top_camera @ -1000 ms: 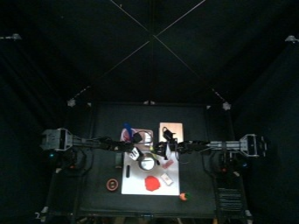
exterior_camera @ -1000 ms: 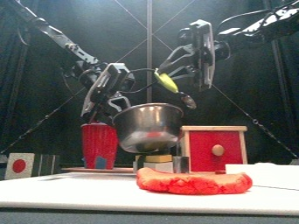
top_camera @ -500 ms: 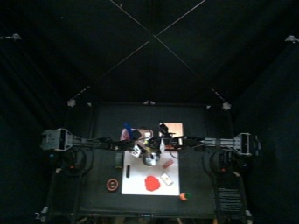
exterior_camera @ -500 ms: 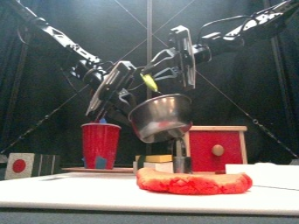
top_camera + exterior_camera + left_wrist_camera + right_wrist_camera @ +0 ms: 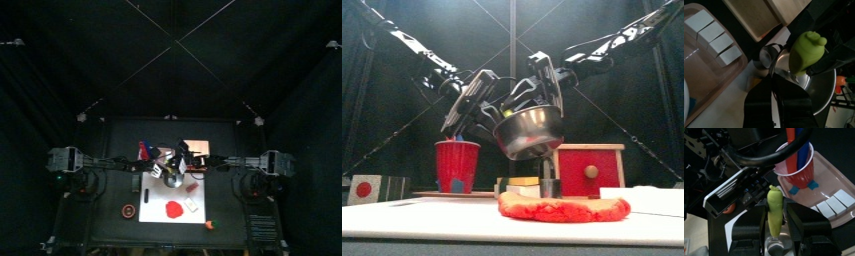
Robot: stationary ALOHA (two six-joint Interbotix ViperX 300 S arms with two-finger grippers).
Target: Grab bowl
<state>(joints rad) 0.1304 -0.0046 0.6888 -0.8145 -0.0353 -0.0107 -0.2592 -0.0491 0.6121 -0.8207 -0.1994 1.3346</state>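
Observation:
The bowl [image 5: 527,132] is a small metal bowl with a pale rim, held tilted in the air above the table. It also shows in the top view [image 5: 171,184] and the left wrist view [image 5: 814,87]. My left gripper [image 5: 496,112] is shut on the bowl's rim, as the left wrist view [image 5: 777,95] shows. My right gripper [image 5: 529,95] reaches across the middle, shut on a yellow-green banana-like thing [image 5: 774,210] that hangs just over the bowl's rim [image 5: 807,50].
A red cup [image 5: 457,165] with straws stands at the left, a red box [image 5: 587,170] at the right. A red lumpy thing [image 5: 563,207] lies at the front edge. A pinkish tray [image 5: 697,65] holds white blocks. A flat red disc [image 5: 175,210] and a red ring [image 5: 127,211] lie at the front.
My left gripper tilted the bowl further. My right arm swung left and lowered the yellow-green thing until it sits just over the bowl's rim.

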